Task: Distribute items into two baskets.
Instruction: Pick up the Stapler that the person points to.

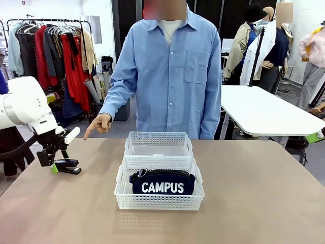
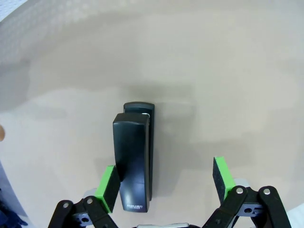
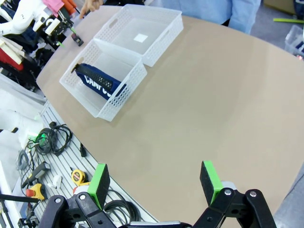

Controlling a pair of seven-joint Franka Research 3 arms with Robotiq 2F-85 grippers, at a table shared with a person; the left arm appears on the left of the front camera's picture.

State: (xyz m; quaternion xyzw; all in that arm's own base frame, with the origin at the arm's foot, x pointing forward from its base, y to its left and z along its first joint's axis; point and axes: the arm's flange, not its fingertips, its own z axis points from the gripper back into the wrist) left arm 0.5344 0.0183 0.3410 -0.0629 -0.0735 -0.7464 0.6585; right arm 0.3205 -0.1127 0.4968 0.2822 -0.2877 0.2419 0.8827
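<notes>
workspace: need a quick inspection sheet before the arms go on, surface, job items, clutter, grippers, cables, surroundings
surface: tan table, no spills or marks seen
job's things: navy CAMPUS pouch lies in the nearer basket; farther basket holds neither item; black stapler lies on the table, outside both
clutter: nothing seen on the table
grippers: left gripper open, fingers either side of the stapler; right gripper open, raised above the table, holding nothing
cables: coiled cables on a slatted panel beside the table, with a tape measure
surroundings: person in a blue shirt at the far side, one hand pointing at the table; clothes rack; white table
</notes>
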